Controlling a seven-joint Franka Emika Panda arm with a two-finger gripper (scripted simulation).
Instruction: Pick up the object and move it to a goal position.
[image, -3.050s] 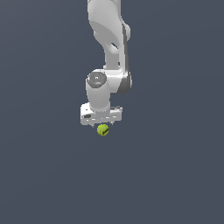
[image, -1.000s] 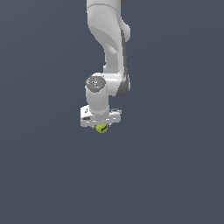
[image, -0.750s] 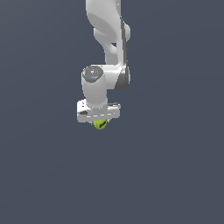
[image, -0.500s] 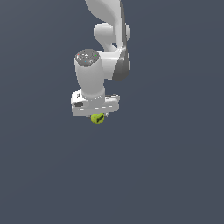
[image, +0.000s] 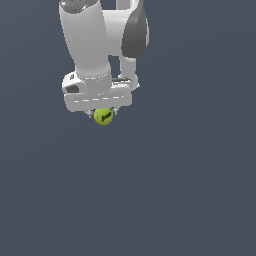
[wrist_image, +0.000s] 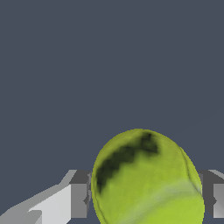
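One white robot arm fills the upper part of the exterior view, hanging down over a plain dark grey surface with no visible edges or corners and no marker for a goal. At its lower end sits the wide white gripper, and just beneath its body a small yellow-green ball with a short dark mark pokes out, much narrower than the gripper. In the wrist view the ball looms large between two grey fingers, one pressed against each side, so the gripper appears closed on the ball and carrying it clear of the surface. The likely trouble from here is slipping: a round ball is gripped on only two small spots, so a fast swing or sudden stop could roll it out. Letting go too soon would let it drop and roll away.
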